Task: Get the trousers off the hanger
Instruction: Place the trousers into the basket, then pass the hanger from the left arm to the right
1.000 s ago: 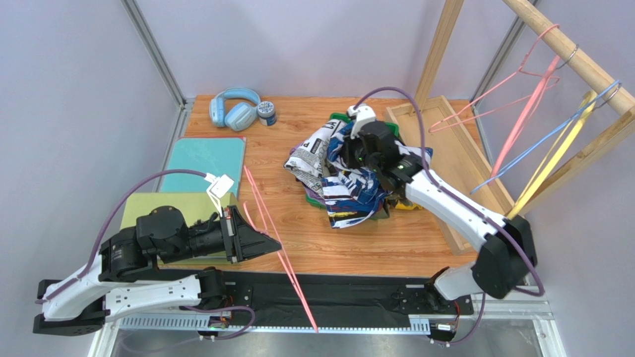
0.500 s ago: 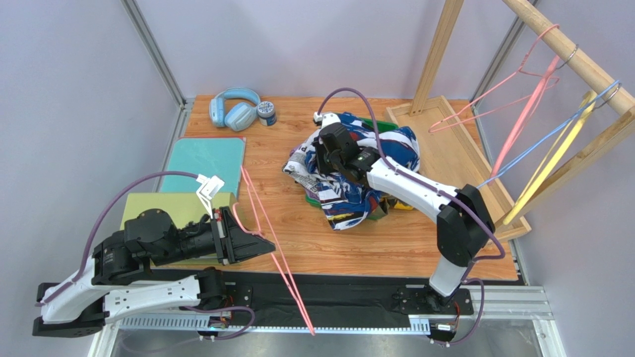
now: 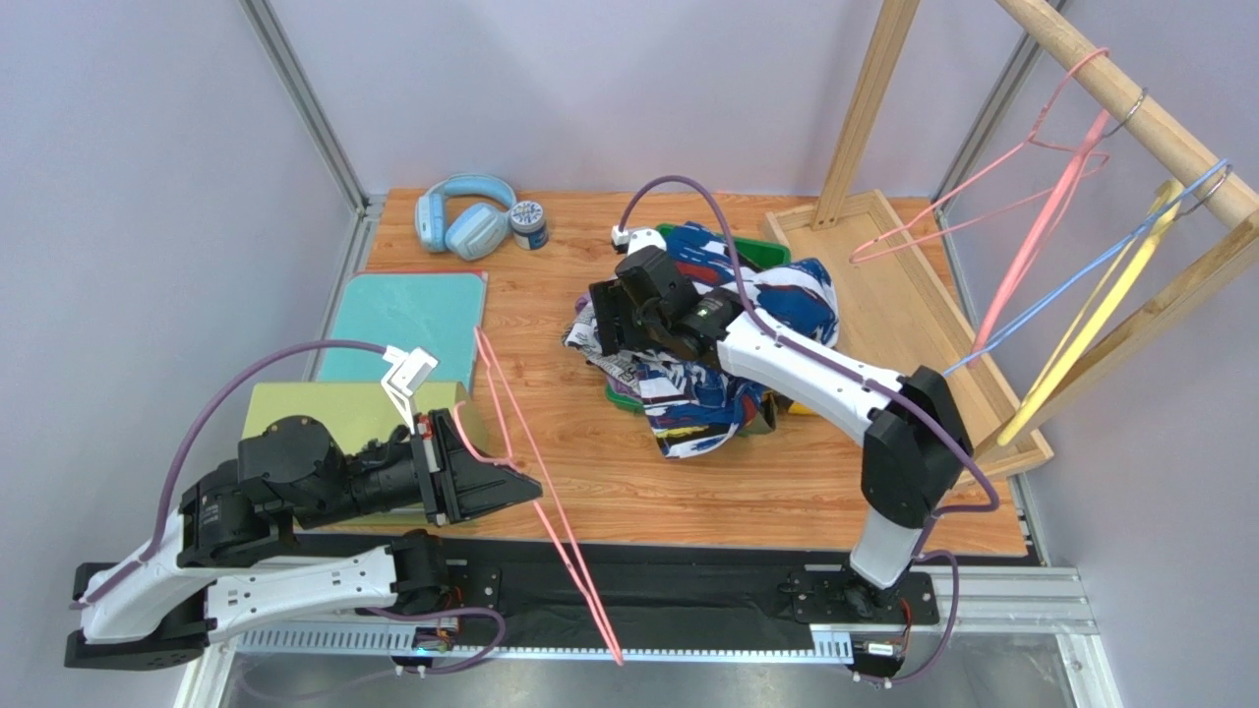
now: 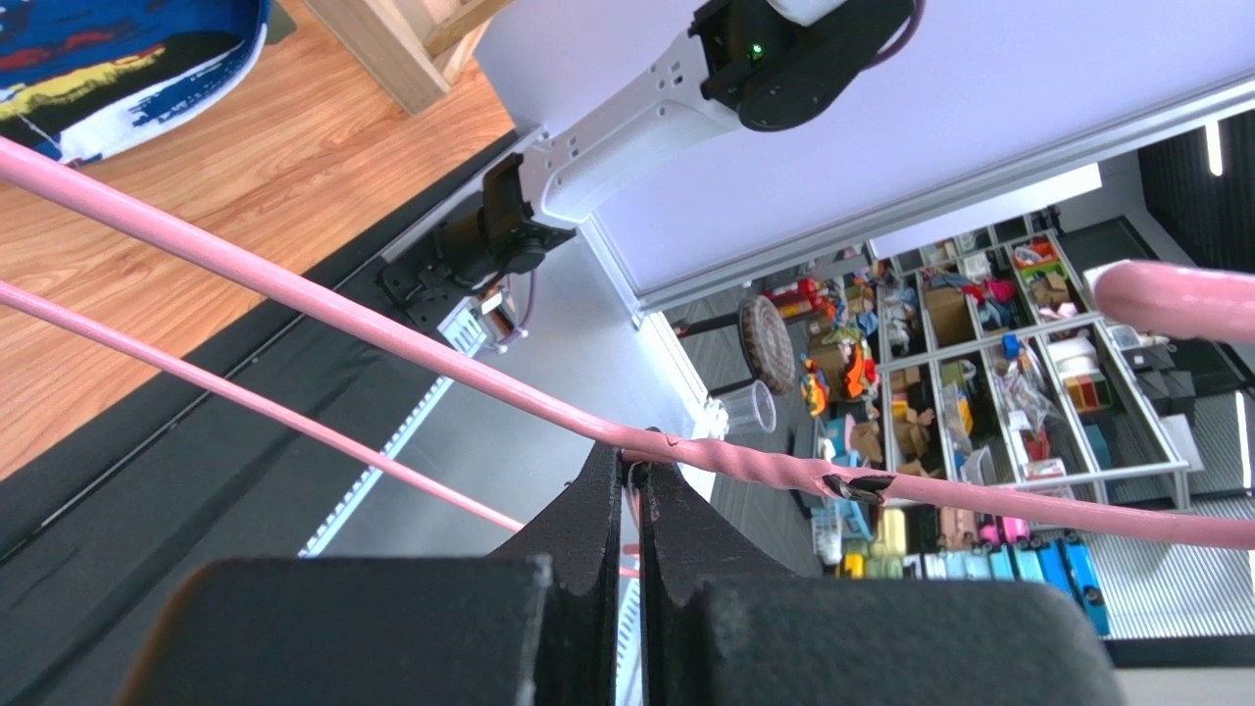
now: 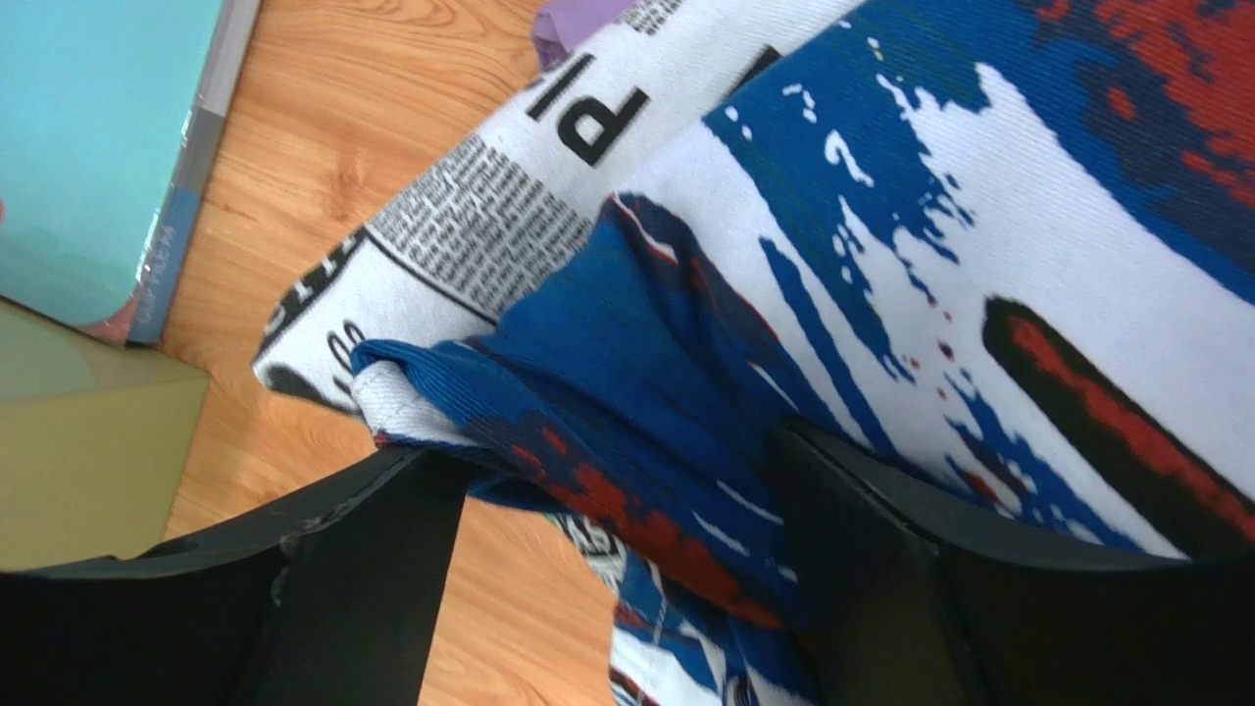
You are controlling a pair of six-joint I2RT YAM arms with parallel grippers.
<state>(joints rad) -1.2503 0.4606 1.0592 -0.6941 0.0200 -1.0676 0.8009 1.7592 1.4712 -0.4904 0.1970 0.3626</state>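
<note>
A pile of trousers lies on the wooden table, off any hanger. On top is the blue-white-red print pair, with the newsprint pair at its left edge and a purple corner beyond. My right gripper hovers at the pile's left side, jaws wide open. A blue fold of the print pair lies loose between the fingers. My left gripper is shut on the wire of a bare pink hanger, which slants over the table's near edge.
Blue headphones and a small jar sit at the back left. A teal board and an olive pad lie on the left. A wooden rack base stands on the right, its rail carrying pink, blue and yellow hangers.
My right gripper has swung left across the pile and opened, letting go of the blue-white-red pair. The left gripper with the pink hanger has drifted slightly left.
</note>
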